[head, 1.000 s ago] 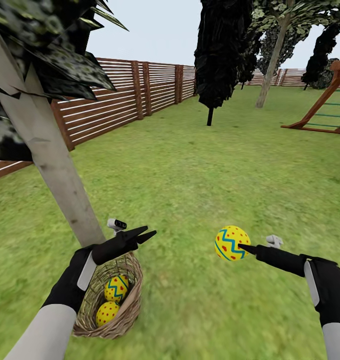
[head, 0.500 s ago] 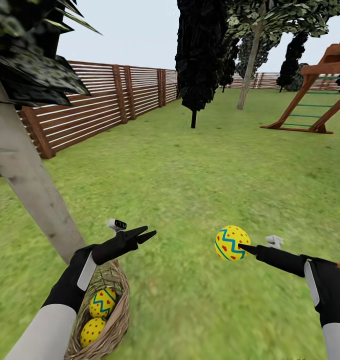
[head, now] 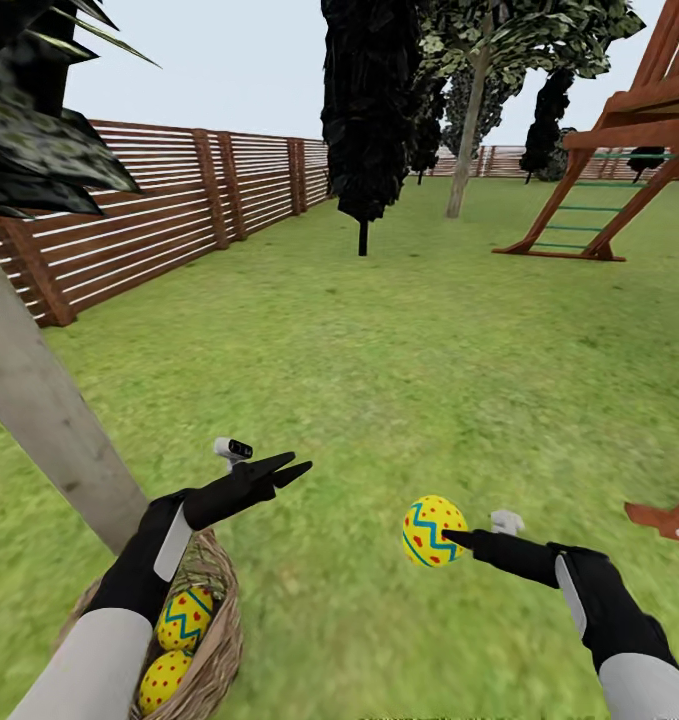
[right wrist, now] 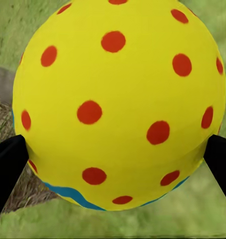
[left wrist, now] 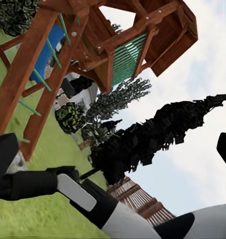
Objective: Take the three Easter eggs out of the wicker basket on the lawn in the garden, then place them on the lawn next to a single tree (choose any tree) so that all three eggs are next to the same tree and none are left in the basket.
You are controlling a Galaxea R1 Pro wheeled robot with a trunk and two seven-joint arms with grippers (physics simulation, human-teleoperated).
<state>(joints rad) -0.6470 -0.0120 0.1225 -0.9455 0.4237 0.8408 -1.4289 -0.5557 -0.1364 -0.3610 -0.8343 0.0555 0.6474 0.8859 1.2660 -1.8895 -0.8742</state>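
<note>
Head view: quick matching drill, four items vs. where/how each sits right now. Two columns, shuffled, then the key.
Items
1. egg in the right gripper
2. wicker basket
3. left gripper
4. playset

States
A. far right, on the open lawn
B. open, empty, above the basket
C. clamped, held above the grass
D. on the lawn by a pale trunk, two eggs inside

Pairs: 1-C, 2-D, 3-B, 4-A
</note>
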